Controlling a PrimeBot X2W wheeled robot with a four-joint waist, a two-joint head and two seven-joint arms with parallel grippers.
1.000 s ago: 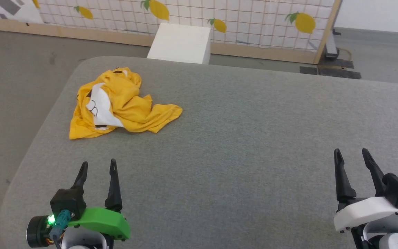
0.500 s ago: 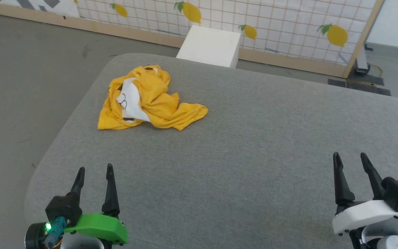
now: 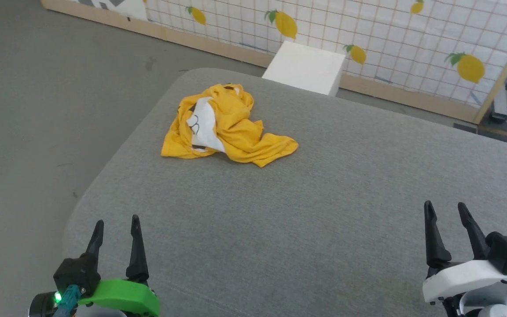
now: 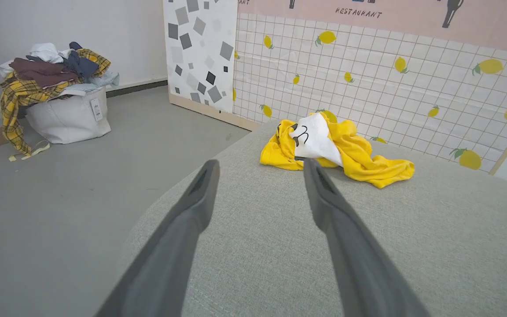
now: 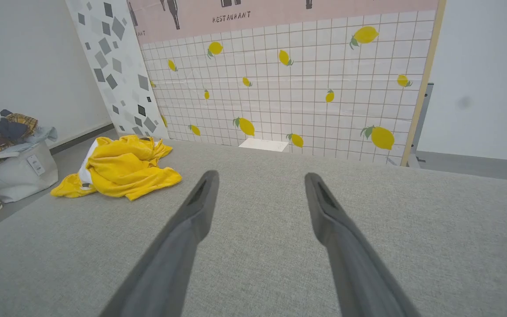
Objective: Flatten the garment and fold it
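Swinging left, the head view was centred on the crumpled yellow cotton T-shirt (image 3: 236,132) at eleven o'clock, readied for reaching; the left tool (image 3: 117,220) and right tool (image 3: 445,204) were held agape, empty.

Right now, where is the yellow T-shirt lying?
In the head view the yellow T-shirt lies crumpled near the far left corner of the grey table, left of the white box and far ahead of the left gripper.

Soft, bright light is filling the room evenly. The garment (image 3: 236,132) is casting just a thin, faint shadow on the grey table (image 3: 324,198). In the wrist views, the left gripper (image 4: 260,164) and the right gripper (image 5: 260,175) are looking blurry up close, and the tiled wall (image 5: 280,88) is bending a little near the edges.
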